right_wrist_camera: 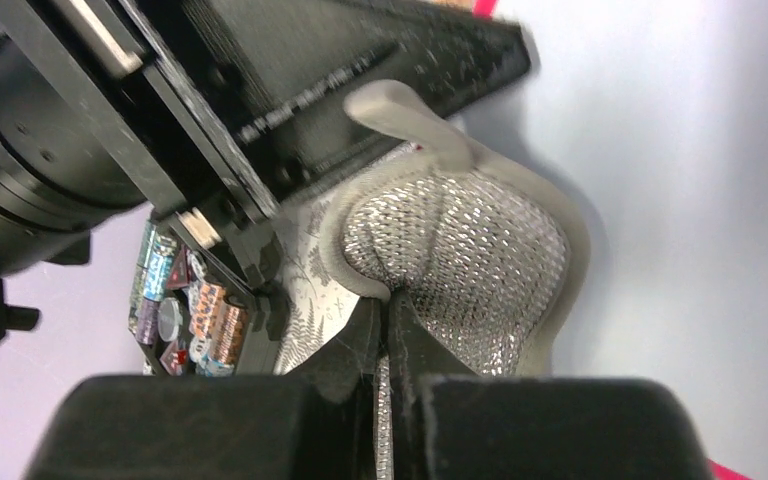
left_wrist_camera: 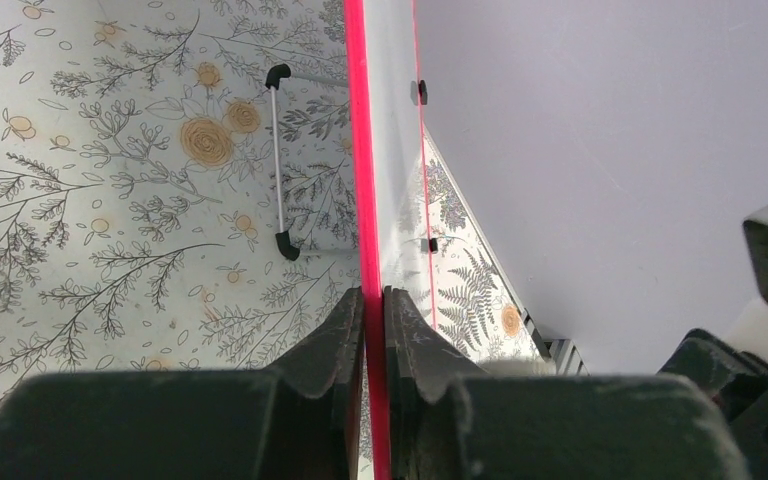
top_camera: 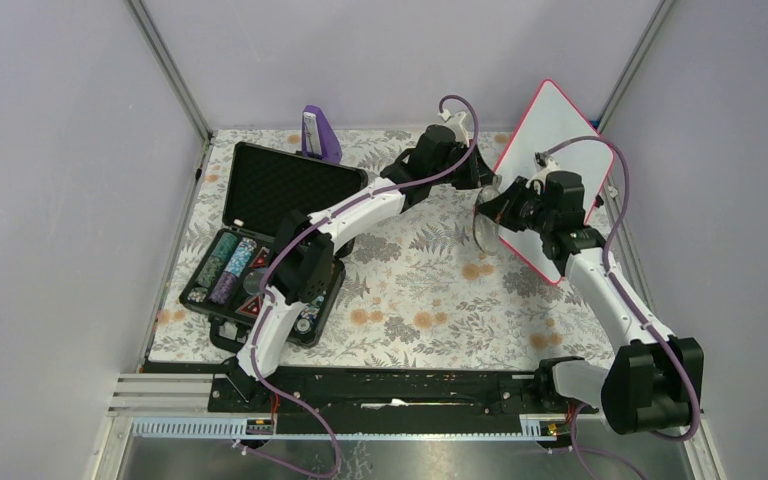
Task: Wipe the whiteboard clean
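Left jaws pinch the thin red rim of the whiteboard [top_camera: 555,135]; right jaws clamp a silvery mesh pad [right_wrist_camera: 480,250].

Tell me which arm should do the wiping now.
Right. The right gripper is shut on a silvery mesh cloth held by the whiteboard face, while the left gripper is clamped on the board's red rim, propping it up.

At upper right, the tilted whiteboard [top_camera: 560,140] is gripped by the left end effector [top_camera: 487,182], a grey pad [top_camera: 483,230] by the right end effector [top_camera: 498,214].
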Robot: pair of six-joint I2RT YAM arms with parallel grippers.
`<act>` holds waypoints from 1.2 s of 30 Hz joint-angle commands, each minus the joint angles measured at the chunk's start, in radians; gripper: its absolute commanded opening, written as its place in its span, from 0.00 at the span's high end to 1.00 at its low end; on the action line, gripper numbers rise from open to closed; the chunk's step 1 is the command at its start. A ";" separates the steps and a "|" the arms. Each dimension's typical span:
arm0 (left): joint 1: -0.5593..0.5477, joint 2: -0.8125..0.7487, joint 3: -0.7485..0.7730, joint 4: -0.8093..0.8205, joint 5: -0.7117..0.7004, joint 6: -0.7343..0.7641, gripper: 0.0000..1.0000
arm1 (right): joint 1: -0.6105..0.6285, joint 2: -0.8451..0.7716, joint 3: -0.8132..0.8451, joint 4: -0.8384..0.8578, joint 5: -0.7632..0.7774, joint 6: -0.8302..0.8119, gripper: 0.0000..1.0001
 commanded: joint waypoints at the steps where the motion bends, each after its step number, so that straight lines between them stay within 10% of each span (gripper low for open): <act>1: -0.043 0.010 0.019 -0.013 0.046 0.006 1.00 | -0.005 -0.039 -0.104 -0.070 0.034 -0.049 1.00; 17: -0.043 0.005 0.018 -0.016 0.033 -0.002 1.00 | -0.255 -0.063 -0.167 -0.272 0.577 -0.130 1.00; 23: -0.043 0.010 0.020 0.005 0.057 -0.014 0.99 | -0.255 -0.161 -0.077 -0.242 0.296 -0.135 1.00; 36: -0.040 -0.006 0.017 0.025 0.069 -0.009 0.59 | -0.255 -0.274 0.199 -0.389 0.048 -0.141 1.00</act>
